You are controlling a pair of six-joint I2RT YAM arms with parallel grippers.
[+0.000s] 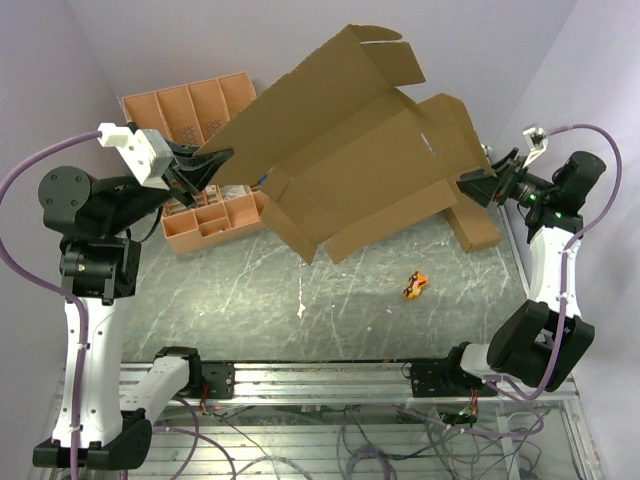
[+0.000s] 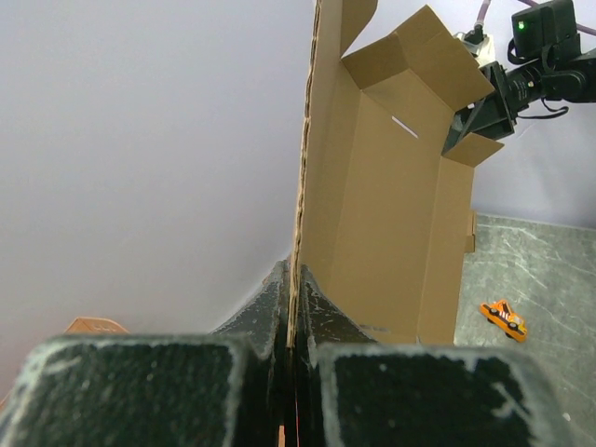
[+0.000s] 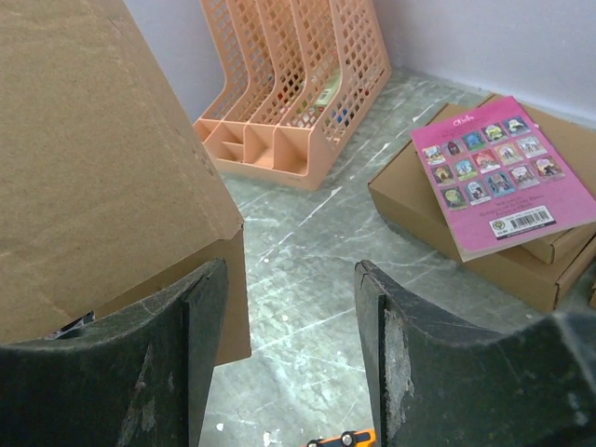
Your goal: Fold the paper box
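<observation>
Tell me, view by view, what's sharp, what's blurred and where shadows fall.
Top external: even, soft light, everything sharp, a faint shadow under the paper box on the table. Left wrist: the left gripper's fingers are blurred, the box crisp beyond them. Right wrist: the right gripper's fingers are soft, the pink book sharp.

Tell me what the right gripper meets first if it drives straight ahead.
From the right gripper the line looks free above the tabletop, with the orange organizer beyond. The paper box beside one finger may brush first; depth unclear.
</observation>
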